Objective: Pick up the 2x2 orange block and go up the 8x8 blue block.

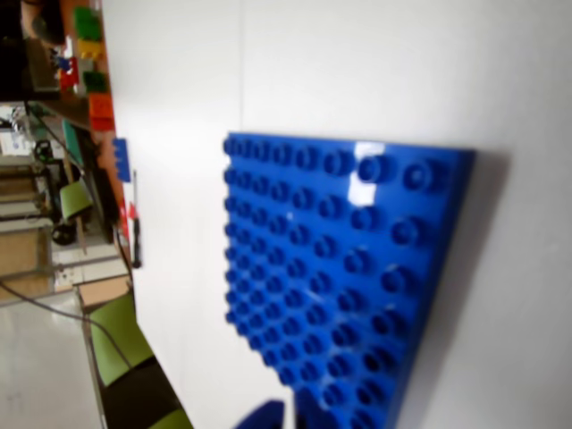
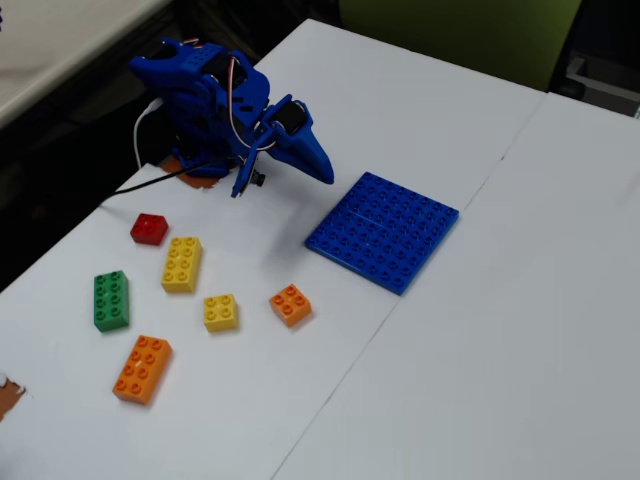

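The 2x2 orange block [image 2: 290, 304] lies on the white table in the fixed view, in front of the arm and left of the plate; the wrist view does not show it. The 8x8 blue block [image 2: 383, 230] lies flat to its upper right and fills the middle of the wrist view [image 1: 349, 277]. My blue gripper [image 2: 322, 172] hangs folded above the table, just left of the plate's far corner. Its jaws look closed together and hold nothing. Only blurred blue tips show at the wrist view's bottom edge [image 1: 281, 416].
Left of the orange block lie a yellow 2x2 brick [image 2: 220, 312], a yellow long brick [image 2: 181, 264], a red brick [image 2: 149, 228], a green brick [image 2: 111, 300] and a long orange brick [image 2: 142, 368]. The table edge runs along the left. A table seam [image 2: 420, 270] crosses diagonally.
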